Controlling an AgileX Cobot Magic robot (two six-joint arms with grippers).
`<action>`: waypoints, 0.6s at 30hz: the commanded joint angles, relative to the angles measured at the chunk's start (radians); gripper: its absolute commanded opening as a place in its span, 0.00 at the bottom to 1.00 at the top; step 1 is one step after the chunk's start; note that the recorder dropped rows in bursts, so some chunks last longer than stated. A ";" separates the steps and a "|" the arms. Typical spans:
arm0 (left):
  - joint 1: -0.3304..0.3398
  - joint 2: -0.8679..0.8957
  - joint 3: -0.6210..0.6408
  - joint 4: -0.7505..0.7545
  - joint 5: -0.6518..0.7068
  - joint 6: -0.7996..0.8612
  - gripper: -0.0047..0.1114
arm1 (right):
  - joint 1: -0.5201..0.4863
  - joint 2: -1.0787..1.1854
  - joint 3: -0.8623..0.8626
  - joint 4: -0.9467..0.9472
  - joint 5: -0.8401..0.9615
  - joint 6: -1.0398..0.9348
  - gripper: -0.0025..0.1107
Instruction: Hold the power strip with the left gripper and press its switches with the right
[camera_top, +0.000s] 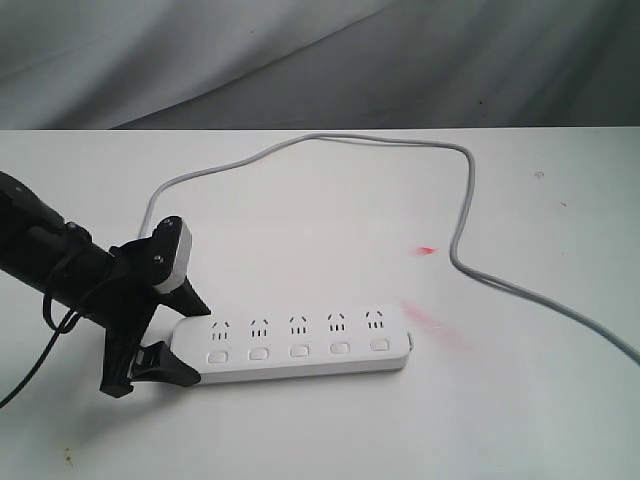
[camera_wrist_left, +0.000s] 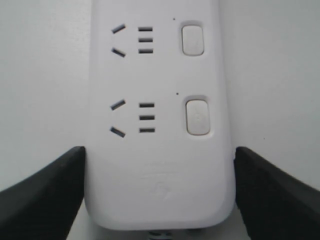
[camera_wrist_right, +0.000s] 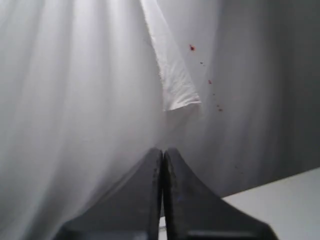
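The white power strip (camera_top: 300, 333) lies flat on the table, its five switches (camera_top: 299, 351) in a row below the outlets. Its grey cord (camera_top: 465, 200) loops off the left end round the back and runs off at the right. My left gripper (camera_top: 200, 345) straddles the strip's left end, one black finger against each long side. In the left wrist view the left gripper (camera_wrist_left: 160, 152) pinches the power strip (camera_wrist_left: 160, 170), and two switches (camera_wrist_left: 198, 116) show beyond. My right gripper (camera_wrist_right: 163, 152) is shut on nothing, facing a curtain, and is out of the exterior view.
The white table (camera_top: 330, 440) has a small red mark (camera_top: 427, 249) and a longer red smear (camera_top: 430, 322) right of the strip. A pale draped curtain (camera_wrist_right: 75, 100) hangs behind the table's far edge.
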 joint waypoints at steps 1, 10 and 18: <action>-0.003 -0.001 -0.005 -0.002 0.000 0.005 0.41 | -0.037 -0.060 0.100 -0.249 0.015 0.132 0.02; -0.003 -0.001 -0.005 -0.002 0.000 0.005 0.41 | -0.037 -0.164 0.311 -0.561 0.015 0.455 0.02; -0.003 -0.001 -0.005 -0.002 0.000 0.005 0.41 | -0.037 -0.359 0.557 -0.669 0.000 0.463 0.02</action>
